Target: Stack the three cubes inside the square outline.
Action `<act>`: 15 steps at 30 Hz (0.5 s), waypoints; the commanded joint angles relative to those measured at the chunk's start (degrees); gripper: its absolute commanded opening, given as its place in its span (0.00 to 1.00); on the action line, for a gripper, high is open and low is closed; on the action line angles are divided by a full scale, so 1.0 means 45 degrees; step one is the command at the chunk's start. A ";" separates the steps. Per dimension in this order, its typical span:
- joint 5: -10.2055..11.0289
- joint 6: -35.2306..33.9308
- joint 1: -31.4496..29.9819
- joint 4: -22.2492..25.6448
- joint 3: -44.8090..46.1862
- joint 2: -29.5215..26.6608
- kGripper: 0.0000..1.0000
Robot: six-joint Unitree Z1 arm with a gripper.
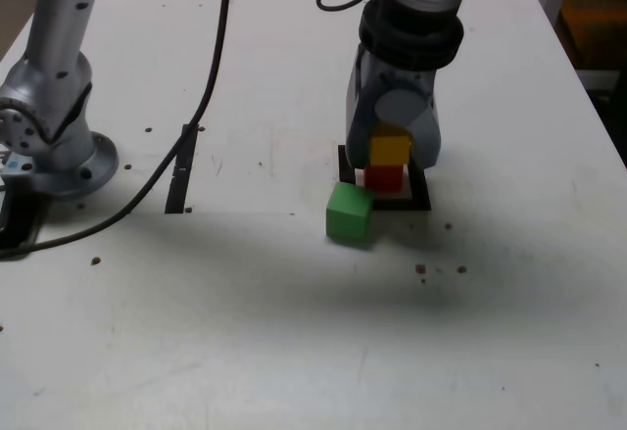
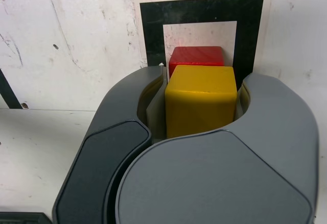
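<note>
Hovering over the square outline point(image 1: 419, 193), nearer the table's right edge than its left in the exterior view, the gripper point(image 1: 395, 121) is seen with the yellow cube point(image 1: 390, 149) at its fingertips, above the red cube point(image 1: 383, 177). The outline's far side is hidden; its near-left corner is masked by the green cube point(image 1: 349, 212). Now the wrist view: the yellow cube is flanked by both fingers, which clench it. The red cube, inside the outline, is partly covered; contact between the two is hidden.
</note>
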 commanded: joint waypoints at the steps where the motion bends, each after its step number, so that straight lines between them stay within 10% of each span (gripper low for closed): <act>1: 0.0020 0.0035 0.0065 -0.0001 0.0050 0.0065 0.27; 15: -0.0144 0.0073 0.0080 0.0021 0.0229 0.0078 0.44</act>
